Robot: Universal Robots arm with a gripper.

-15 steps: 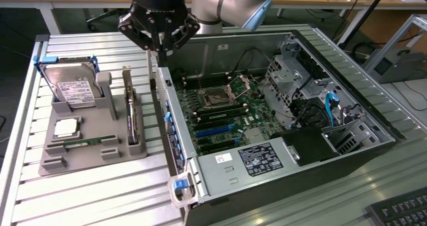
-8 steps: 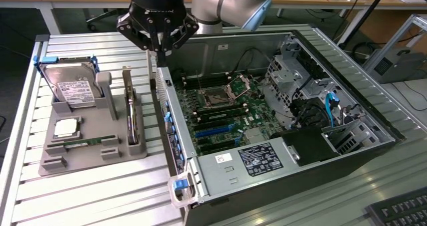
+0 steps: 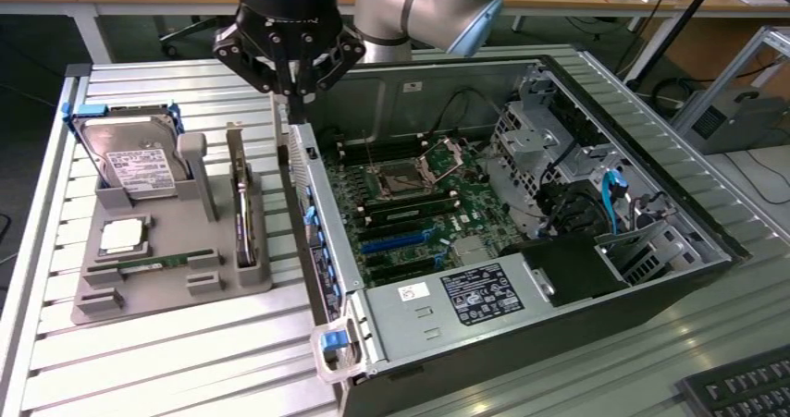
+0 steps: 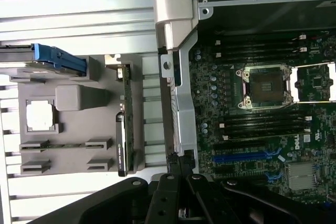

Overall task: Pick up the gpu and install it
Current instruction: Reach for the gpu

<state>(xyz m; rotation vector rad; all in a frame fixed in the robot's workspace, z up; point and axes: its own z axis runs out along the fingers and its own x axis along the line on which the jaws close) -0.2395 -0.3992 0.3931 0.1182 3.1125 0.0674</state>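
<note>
Open computer case (image 3: 398,89) lying on its side on a slatted metal table (image 3: 173,361), with a grey holder (image 3: 136,299) of parts beside it on the exterior view's left. The gpu (image 3: 244,212), a thin dark card, stands on its long edge in a slot along the side of the holder nearest the case, just outside the case wall and not touching it. The gripper (image 3: 296,112) hangs from the arm, pointing down, above the wall of the case that faces the holder; its jaws are pressed together and pinch nothing. The gpu therefore lies below the jaws and a little to the exterior view's left of them, near but clearly apart, with no contact between card and fingers. In the wrist view the closed gripper (image 4: 179,163) sits over the pale metal edge of the case, the gpu (image 4: 123,121) runs parallel to that edge inside the holder (image 4: 71,129), and a strip of table (image 4: 79,14) separates the two. Other items in the holder: a silver hard drive (image 3: 136,163) in a blue-trimmed carrier, a square processor (image 3: 124,237), and a narrow green memory stick (image 3: 154,264). Inside the case the motherboard (image 3: 408,215) is exposed, with its processor socket (image 3: 401,178) open and blue expansion slots (image 4: 244,156) unoccupied; a power supply (image 3: 457,306) fills the near corner.
</note>
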